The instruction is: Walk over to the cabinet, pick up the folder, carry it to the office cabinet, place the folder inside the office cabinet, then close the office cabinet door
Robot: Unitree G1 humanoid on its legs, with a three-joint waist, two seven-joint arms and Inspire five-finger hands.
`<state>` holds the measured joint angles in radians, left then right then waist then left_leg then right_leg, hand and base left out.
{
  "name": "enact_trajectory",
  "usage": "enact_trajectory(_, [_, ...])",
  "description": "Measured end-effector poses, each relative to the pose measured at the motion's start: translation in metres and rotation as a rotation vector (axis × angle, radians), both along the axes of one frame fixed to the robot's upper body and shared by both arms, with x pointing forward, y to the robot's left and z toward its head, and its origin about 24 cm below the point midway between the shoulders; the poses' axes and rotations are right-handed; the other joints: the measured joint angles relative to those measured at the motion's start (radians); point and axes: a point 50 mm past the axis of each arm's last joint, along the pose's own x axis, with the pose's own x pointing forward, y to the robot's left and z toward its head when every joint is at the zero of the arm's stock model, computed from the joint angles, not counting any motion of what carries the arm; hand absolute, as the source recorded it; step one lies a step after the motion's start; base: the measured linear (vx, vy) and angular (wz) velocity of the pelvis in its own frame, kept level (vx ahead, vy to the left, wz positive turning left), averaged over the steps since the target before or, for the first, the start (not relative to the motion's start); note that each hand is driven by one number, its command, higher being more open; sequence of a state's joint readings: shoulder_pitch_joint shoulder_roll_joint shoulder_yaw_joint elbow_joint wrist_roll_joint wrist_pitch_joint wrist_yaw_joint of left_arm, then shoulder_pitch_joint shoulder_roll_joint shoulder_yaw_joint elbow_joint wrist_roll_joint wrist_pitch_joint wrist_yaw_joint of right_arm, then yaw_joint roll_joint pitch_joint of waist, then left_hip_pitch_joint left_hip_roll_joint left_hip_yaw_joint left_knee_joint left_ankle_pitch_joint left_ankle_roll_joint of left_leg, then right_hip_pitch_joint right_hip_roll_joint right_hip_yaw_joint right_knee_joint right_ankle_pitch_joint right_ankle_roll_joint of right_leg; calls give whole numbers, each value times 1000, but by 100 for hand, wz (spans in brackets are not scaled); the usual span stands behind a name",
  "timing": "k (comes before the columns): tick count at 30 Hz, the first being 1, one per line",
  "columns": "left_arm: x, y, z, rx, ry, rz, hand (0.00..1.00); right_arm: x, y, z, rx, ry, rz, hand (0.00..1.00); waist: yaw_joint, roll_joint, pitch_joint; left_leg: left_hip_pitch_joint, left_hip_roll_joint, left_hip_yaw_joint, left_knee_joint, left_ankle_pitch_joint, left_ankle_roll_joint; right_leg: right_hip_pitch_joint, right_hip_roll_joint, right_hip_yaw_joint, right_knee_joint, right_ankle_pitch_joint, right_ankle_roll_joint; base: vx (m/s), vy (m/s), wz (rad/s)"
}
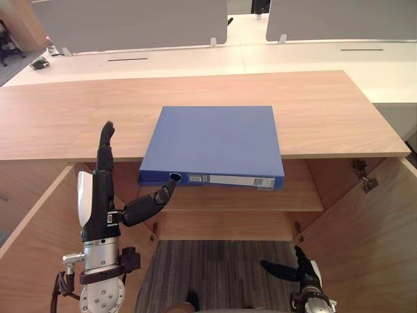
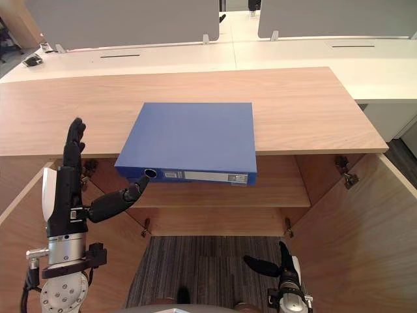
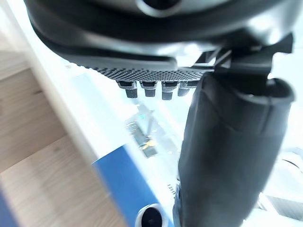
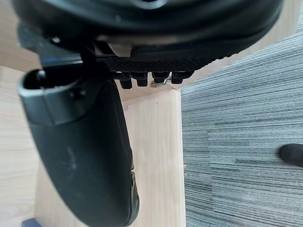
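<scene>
Reads as an office. Shows, on the far side, long white desks (image 1: 195, 55) fenced by upright grey partition screens (image 1: 130, 23), with dark cable slots (image 1: 128, 59) cut into the tops and a small dark device (image 1: 39, 63) at the far left. Has, nearer, a low wooden cabinet (image 1: 78, 111) with both doors (image 1: 371, 228) swung wide and a shelf (image 1: 293, 197) inside. Carries a blue lever-arch folder (image 1: 215, 140) flat on that cabinet's top, overhanging its near edge. Ends underfoot in grey striped carpet (image 1: 221, 267).
</scene>
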<state>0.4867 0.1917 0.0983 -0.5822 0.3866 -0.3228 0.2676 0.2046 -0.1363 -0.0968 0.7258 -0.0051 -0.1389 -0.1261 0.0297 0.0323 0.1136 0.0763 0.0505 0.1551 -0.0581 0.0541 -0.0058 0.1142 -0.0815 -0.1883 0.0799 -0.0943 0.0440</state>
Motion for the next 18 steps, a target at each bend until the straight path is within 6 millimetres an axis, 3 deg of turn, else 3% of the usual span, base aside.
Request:
enact_trajectory(7, [13, -10, 4, 239, 4, -128, 100, 2, 10, -2, -4, 13, 83, 100, -3, 0, -7, 23, 2, 24, -30, 11, -10, 5, 6, 26, -20, 15, 5, -34, 5, -9])
enact_trajectory(14, [40, -24, -15, 464, 89, -272, 100, 0, 6, -1, -13, 22, 97, 100, -38, -1, -11, 22, 4, 79, -29, 14, -6, -15, 13, 81, -33, 34, 2, 14, 9, -23])
enact_trajectory(15, [43, -25, -18, 497, 101, -274, 0, 0, 6, -1, -13, 22, 97, 100, -47, -2, -11, 22, 4, 83, -29, 12, -7, -18, 13, 86, -34, 35, 2, 22, 5, -20])
enact_trajectory(18, [47, -27, -19, 562, 97, -259, 0, -1, 6, -2, -10, 24, 99, 100, -48, -3, -12, 22, 6, 97, -30, 10, -8, -26, 17, 101, -34, 37, 1, 14, -3, -16])
